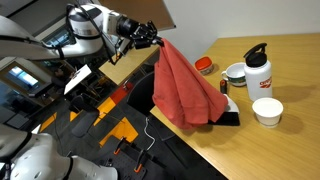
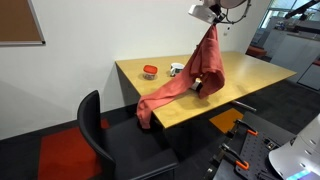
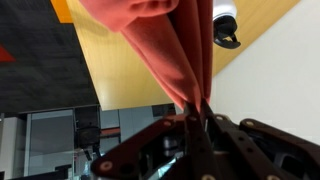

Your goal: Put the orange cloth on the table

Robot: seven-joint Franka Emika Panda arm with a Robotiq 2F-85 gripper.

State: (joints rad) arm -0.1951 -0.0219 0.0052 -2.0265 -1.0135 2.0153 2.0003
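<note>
In an exterior view: end effector [image 1: 157,41] holds the orange cloth [image 1: 185,90] by one corner, raised high so the soft fabric hangs in long folds. Its lower end touches the smooth wooden desk [image 1: 295,145], near a white bottle [image 1: 258,70] and round cup [image 1: 267,111]

In an exterior view: the tail of the cloth [image 2: 185,85] spills over the desk edge towards a black chair [image 2: 92,125], so probably not fully placed yet

Wrist view: jaws clamped together on bunched matte folds

An office: long wooden meeting table [image 2: 250,75], black swivel chair [image 2: 95,125], corkboard [image 2: 20,20] on the wall.
</note>
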